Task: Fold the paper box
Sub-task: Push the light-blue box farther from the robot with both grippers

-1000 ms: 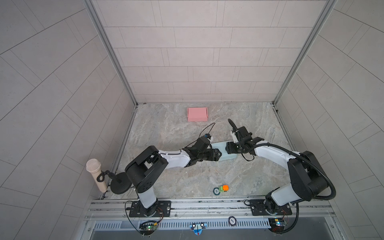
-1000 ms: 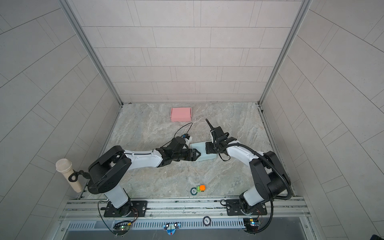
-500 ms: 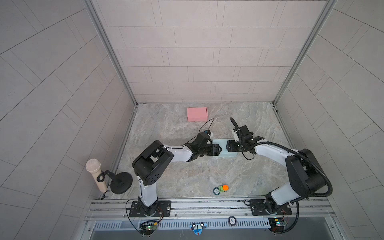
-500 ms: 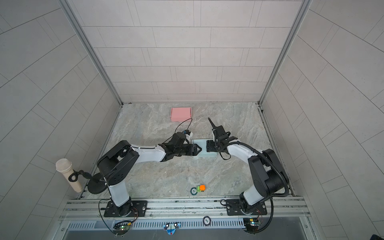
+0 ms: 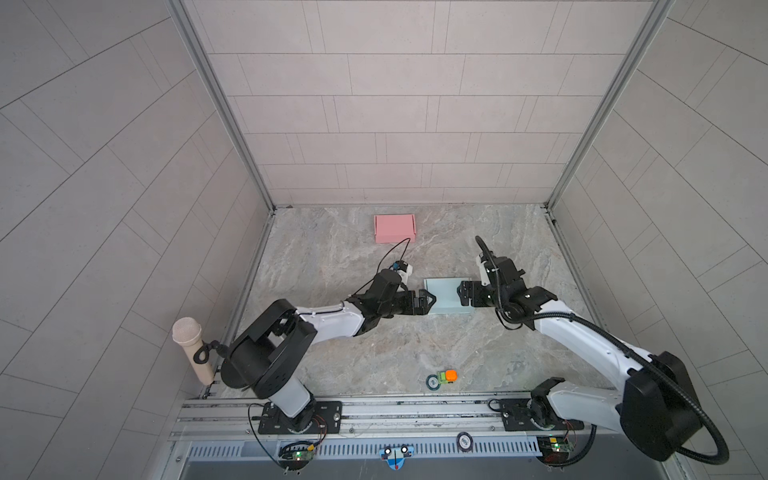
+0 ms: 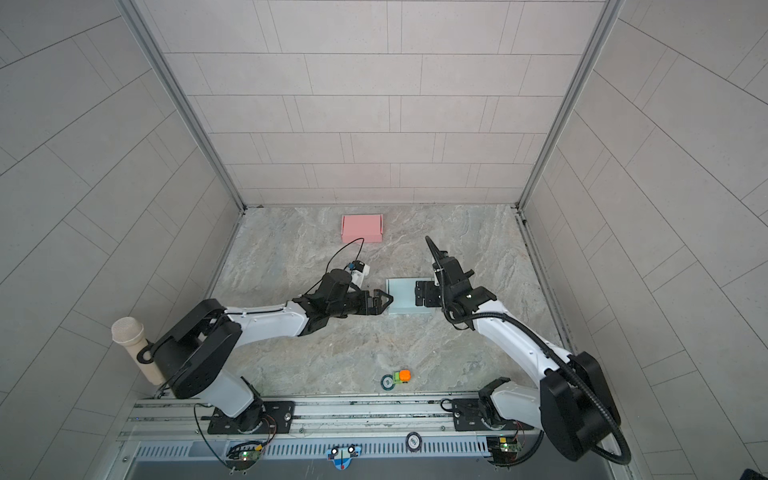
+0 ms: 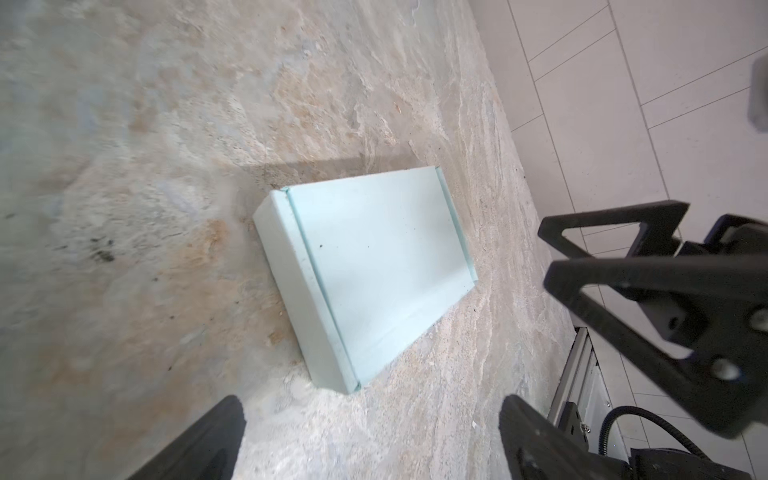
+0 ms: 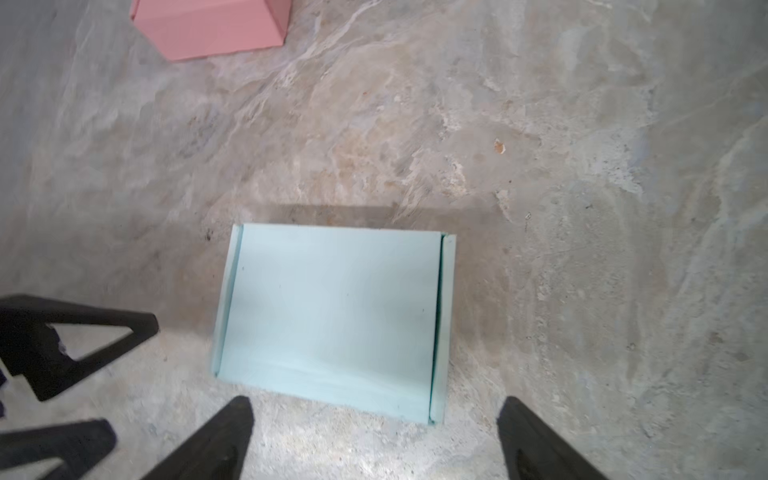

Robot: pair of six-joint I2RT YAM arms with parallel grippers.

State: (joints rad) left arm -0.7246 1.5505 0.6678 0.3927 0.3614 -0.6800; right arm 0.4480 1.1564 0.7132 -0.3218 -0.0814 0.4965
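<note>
Both spread empty, left claw and right claw flank the mint paper box (folded shut).

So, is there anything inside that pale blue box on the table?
The pale blue box is folded shut, closed flat across the top, so its inside is hidden. Nothing rests on top of it.

Desk ctr: paper box, L gripper just left of it, R gripper at its right, 2nd box well behind.
</note>
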